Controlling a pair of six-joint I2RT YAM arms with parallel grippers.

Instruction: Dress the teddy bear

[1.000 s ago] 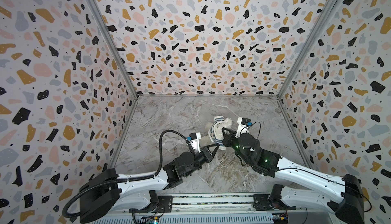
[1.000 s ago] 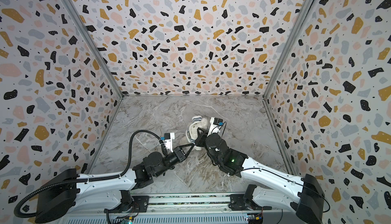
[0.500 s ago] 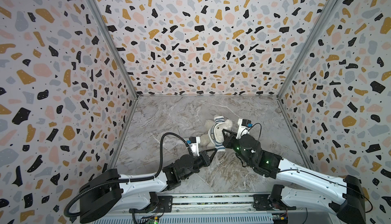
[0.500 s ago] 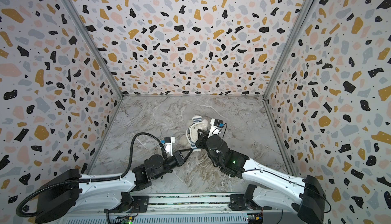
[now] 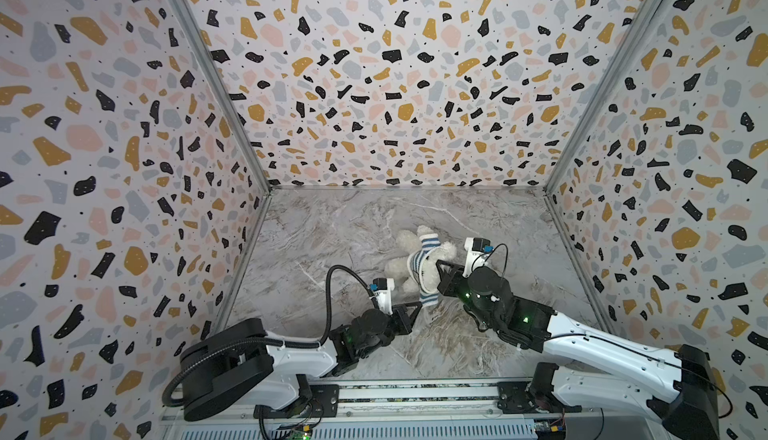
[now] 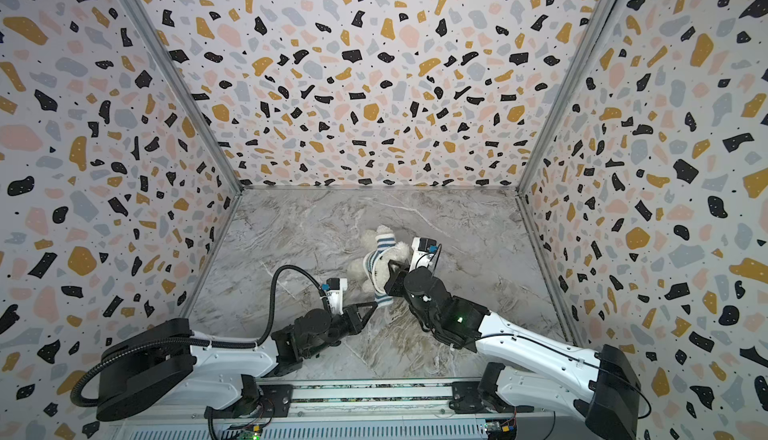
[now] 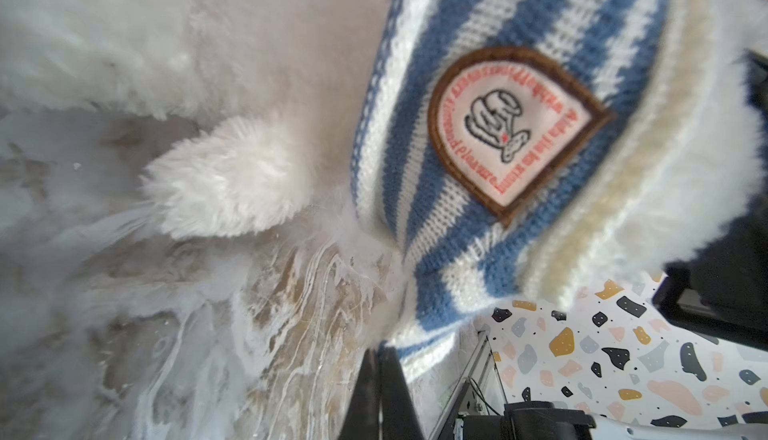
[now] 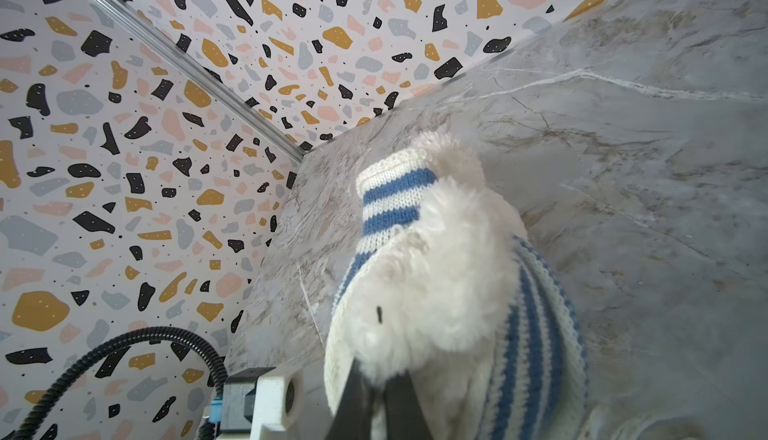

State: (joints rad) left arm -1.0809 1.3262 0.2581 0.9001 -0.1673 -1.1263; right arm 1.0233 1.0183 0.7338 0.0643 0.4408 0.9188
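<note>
Teddy bear [image 5: 397, 269] likely soft, light; pull via striped sweater [image 5: 417, 261] | left jaws, right jaws clenched on its edges

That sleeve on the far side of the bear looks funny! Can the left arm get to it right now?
Probably not. The left gripper is shut on the near end of the shirt, and the bear lies between it and that sleeve. It would have to let go and reach over.
</note>
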